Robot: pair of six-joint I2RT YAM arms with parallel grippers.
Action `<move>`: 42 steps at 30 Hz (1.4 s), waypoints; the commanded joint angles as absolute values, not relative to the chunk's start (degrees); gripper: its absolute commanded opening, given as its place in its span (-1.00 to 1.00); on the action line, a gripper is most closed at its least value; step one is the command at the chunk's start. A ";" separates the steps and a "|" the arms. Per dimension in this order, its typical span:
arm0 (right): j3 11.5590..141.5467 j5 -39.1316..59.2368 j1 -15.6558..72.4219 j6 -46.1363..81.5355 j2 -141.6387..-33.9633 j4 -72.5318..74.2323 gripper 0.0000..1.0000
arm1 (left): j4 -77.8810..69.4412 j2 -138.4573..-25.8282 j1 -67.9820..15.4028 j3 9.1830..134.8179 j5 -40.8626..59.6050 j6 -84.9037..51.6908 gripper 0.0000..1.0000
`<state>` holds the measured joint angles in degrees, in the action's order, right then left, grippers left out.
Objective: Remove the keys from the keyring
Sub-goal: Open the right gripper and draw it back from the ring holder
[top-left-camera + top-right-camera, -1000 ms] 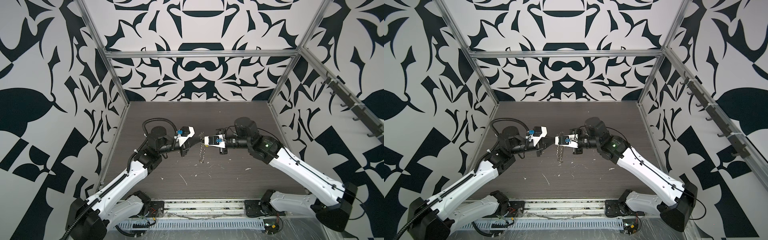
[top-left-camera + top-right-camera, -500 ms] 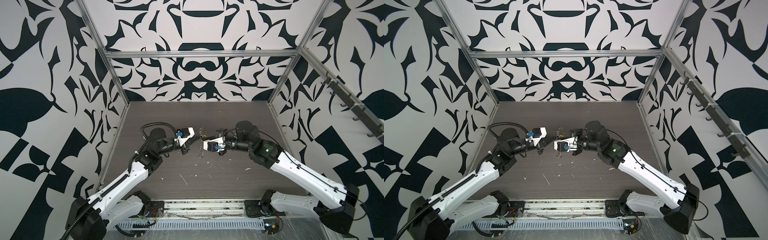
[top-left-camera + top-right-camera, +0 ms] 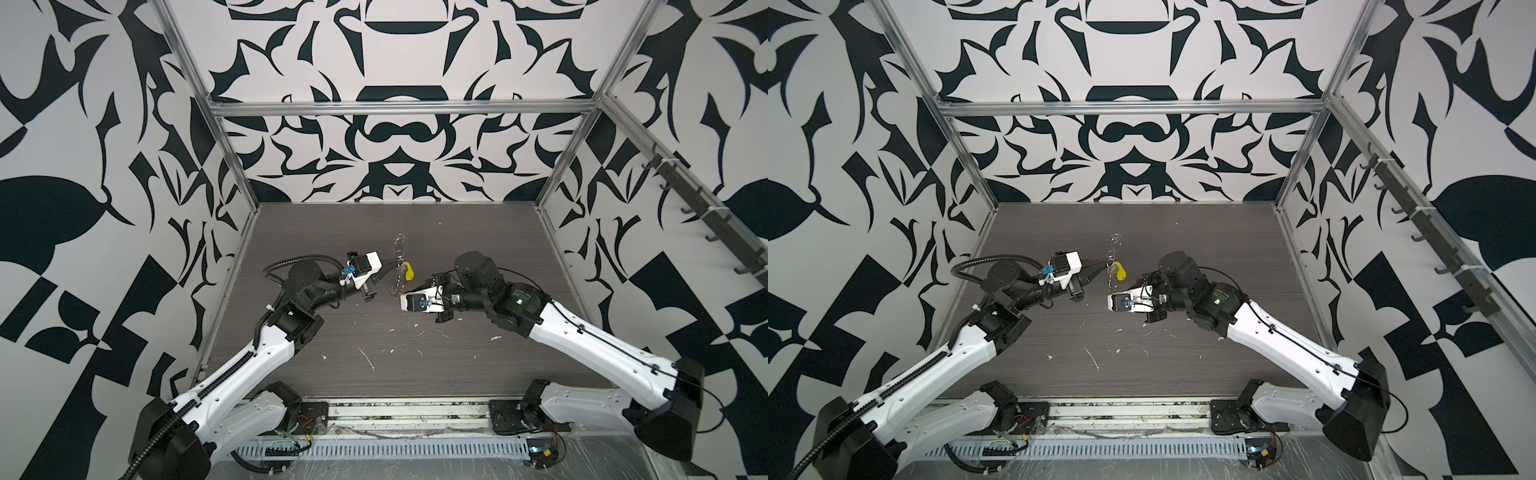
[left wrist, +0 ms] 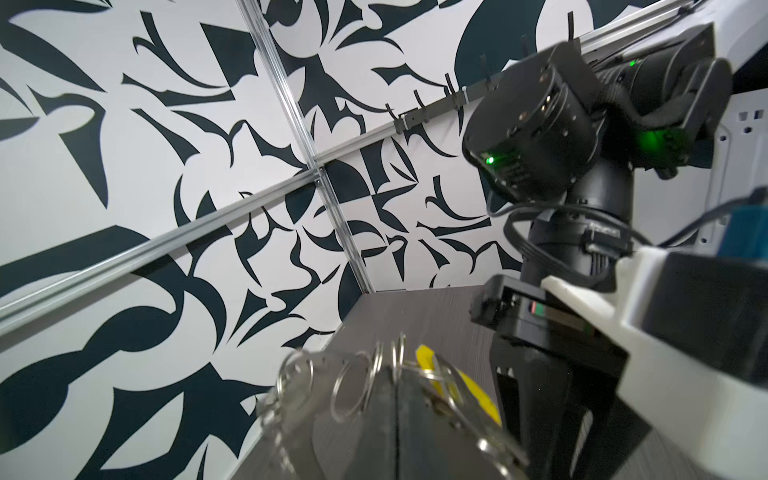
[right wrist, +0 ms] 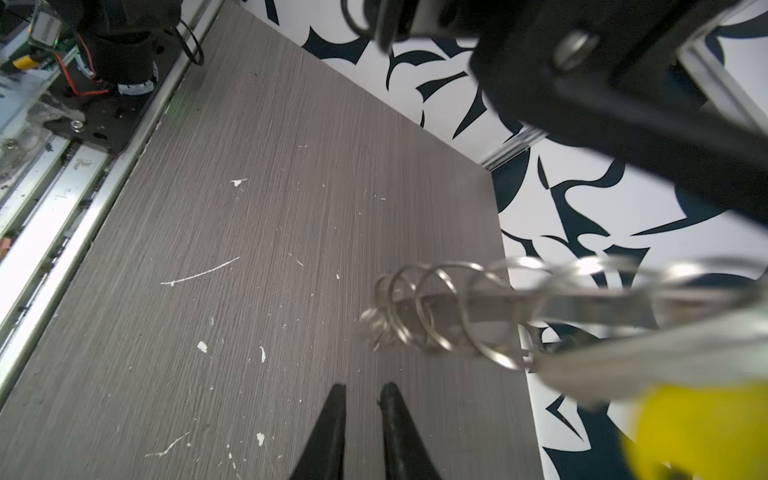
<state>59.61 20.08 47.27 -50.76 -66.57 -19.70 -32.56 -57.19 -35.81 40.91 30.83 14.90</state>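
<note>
Your left gripper [image 3: 392, 267] pinches the keyring [image 5: 498, 307] aloft so the yellow key [image 3: 409, 271] hangs reachable | your right gripper [image 5: 361, 409]: jaws slightly spread, empty, near it.

In the left wrist view the keyring [image 4: 286, 415] is smeared with blur and cut by the frame edge; its wire rings [image 4: 349, 386] half cover the key [image 4: 469, 388] — blade not discernible. In the right wrist view the yellow head is a blurred, cropped corner patch, and only 2 fingertips [image 5: 338, 411] of the right gripper [image 5: 363, 399] show.
</note>
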 commanded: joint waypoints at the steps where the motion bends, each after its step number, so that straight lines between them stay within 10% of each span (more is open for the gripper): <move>1: 60.64 19.25 47.46 -48.23 -64.42 -18.29 -0.49 | -36.51 -56.25 -36.04 41.95 30.41 14.78 -1.00; 18: 46.22 9.53 47.38 -29.44 -52.13 2.15 -0.12 | -35.42 -57.21 -36.04 43.41 29.97 14.33 -1.00; 24: 42.53 3.16 47.46 -25.58 -53.07 14.00 0.53 | -34.89 -57.65 -36.06 44.14 29.18 13.97 -1.00; 42: 39.13 -7.40 49.27 -28.74 -58.31 35.91 0.79 | -38.13 -59.21 -36.08 44.80 23.96 9.75 -1.00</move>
<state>39.48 -4.40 48.51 -28.64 -57.39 26.55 -33.28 -58.63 -35.97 42.15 26.30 12.38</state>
